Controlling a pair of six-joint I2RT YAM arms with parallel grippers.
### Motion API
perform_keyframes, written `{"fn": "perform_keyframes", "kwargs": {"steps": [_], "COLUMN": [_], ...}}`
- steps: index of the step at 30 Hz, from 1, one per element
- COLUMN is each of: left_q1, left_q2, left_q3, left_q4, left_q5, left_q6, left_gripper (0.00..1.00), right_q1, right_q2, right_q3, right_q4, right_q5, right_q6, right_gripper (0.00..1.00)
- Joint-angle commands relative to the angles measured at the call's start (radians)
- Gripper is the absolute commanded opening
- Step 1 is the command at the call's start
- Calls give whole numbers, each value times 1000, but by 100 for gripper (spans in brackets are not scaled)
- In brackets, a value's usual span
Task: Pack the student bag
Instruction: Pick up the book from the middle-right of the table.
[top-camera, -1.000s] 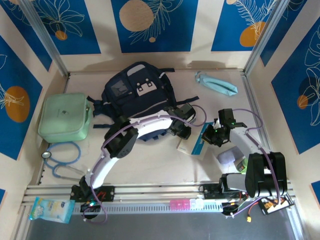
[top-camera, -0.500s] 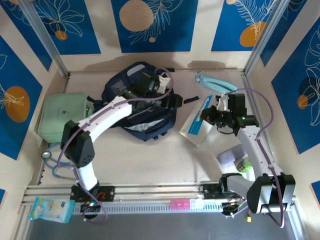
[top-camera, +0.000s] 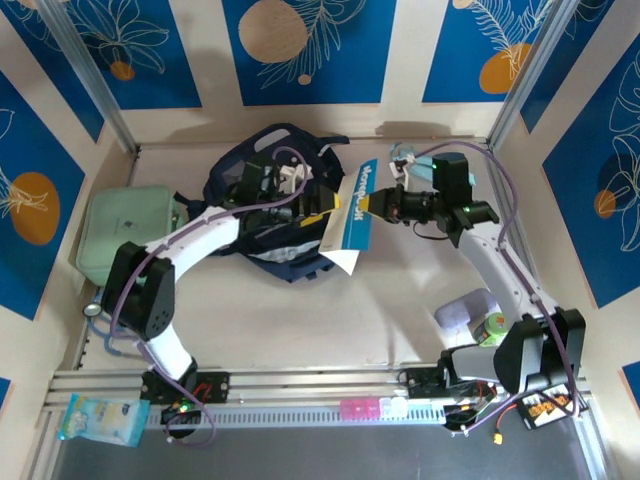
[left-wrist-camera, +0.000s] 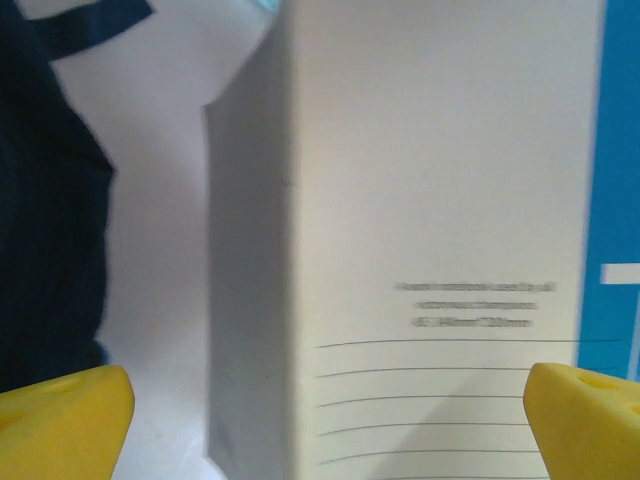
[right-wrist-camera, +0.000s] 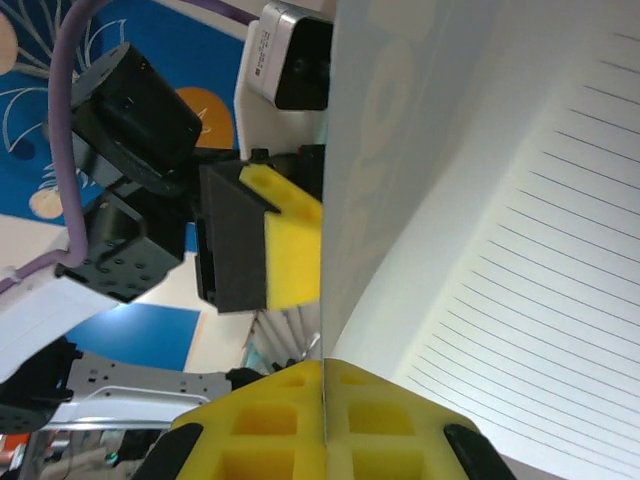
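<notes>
The student bag (top-camera: 262, 215), navy with a white buckle patch, lies at the back middle of the table; its dark fabric (left-wrist-camera: 45, 210) also shows in the left wrist view. My right gripper (top-camera: 373, 203) (right-wrist-camera: 322, 425) is shut on the cover of a blue-and-white lined notebook (top-camera: 349, 215) (right-wrist-camera: 520, 250), which hangs open just right of the bag. My left gripper (top-camera: 322, 207) (left-wrist-camera: 325, 425) reaches over the bag and stands open, its yellow fingertips (left-wrist-camera: 60, 420) wide on either side of the notebook's lined page (left-wrist-camera: 440, 230). One of its pads (right-wrist-camera: 291, 240) sits beside the cover.
A mint-green zip case (top-camera: 128, 235) lies left of the bag, a stethoscope (top-camera: 122, 315) in front of it. A light-blue item (top-camera: 405, 155) lies at the back right. A green bottle (top-camera: 492, 328) and a pale packet (top-camera: 462, 312) sit near the right arm's base.
The right arm has carried the notebook left, up to the bag's right edge. The left gripper has opened wide and now faces the notebook.
</notes>
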Motion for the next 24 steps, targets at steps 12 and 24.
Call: {"fn": "perform_keyframes", "kwargs": {"steps": [12,24], "left_q1": [88,98], "left_q2": [-110,-124], "left_q3": [-146,-146], "left_q4": [273,279], "left_q5": [139,165], "left_q6": [-150,-127], "left_gripper": [100,78], "right_q1": [72,76], "right_q2": [120,197], "right_q3": [39,42], "right_q4": [188,118], "right_q5": [-152,-110], "right_q6": [95,51], "right_gripper": [0,0]}}
